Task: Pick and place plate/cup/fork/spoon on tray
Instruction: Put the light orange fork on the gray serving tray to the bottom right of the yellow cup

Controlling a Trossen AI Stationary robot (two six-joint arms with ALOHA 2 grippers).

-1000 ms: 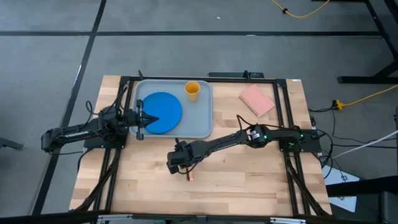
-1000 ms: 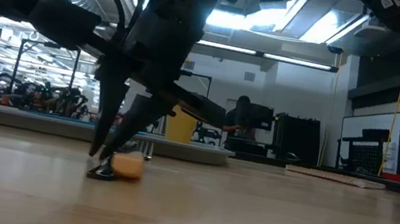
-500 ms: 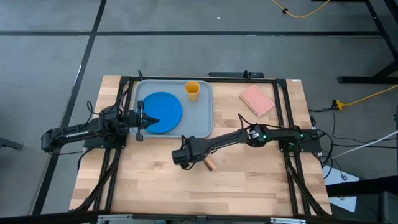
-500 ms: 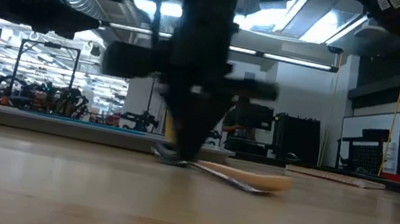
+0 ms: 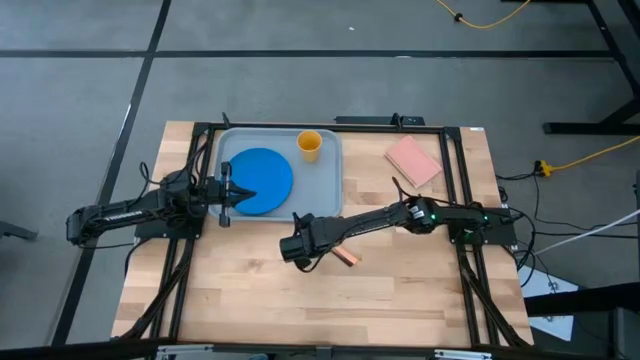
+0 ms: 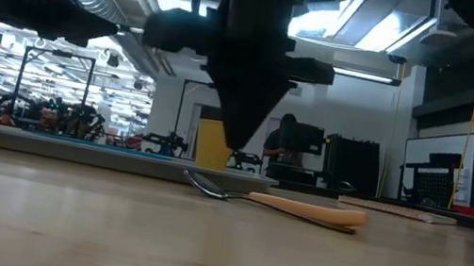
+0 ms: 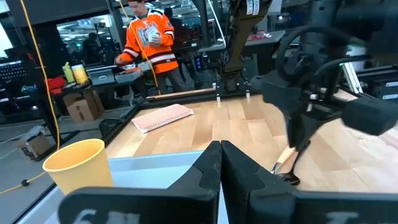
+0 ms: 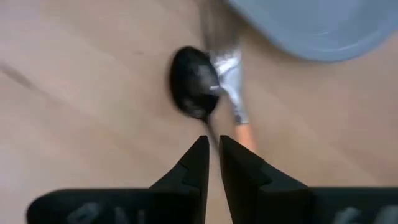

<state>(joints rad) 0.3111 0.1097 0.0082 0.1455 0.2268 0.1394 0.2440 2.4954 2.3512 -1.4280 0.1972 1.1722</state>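
The blue plate (image 5: 262,180) and the yellow-orange cup (image 5: 309,146) rest on the grey-blue tray (image 5: 325,190). The fork (image 5: 346,257) and the dark spoon (image 8: 194,90) lie side by side on the wood just near of the tray. The fork's tan handle (image 6: 306,208) points toward the table's right. My right gripper (image 6: 237,145) is slightly open, points down and hangs above their bowl ends, touching neither. The right wrist view shows it over the spoon's thin handle (image 8: 211,146). My left gripper (image 5: 240,190) is shut and empty at the plate's left side.
A pink square pad (image 5: 413,160) lies at the far right of the table. Bare wood stretches along the near half. A person in an orange jersey (image 7: 146,40) stands in the room beyond the table.
My right gripper, open and down on the table at the utensils, has moved a little toward the far edge and risen clear. The fork has swung about on the table: its handle pointed at the near edge and now points right, while its tine end has stayed near the gripper.
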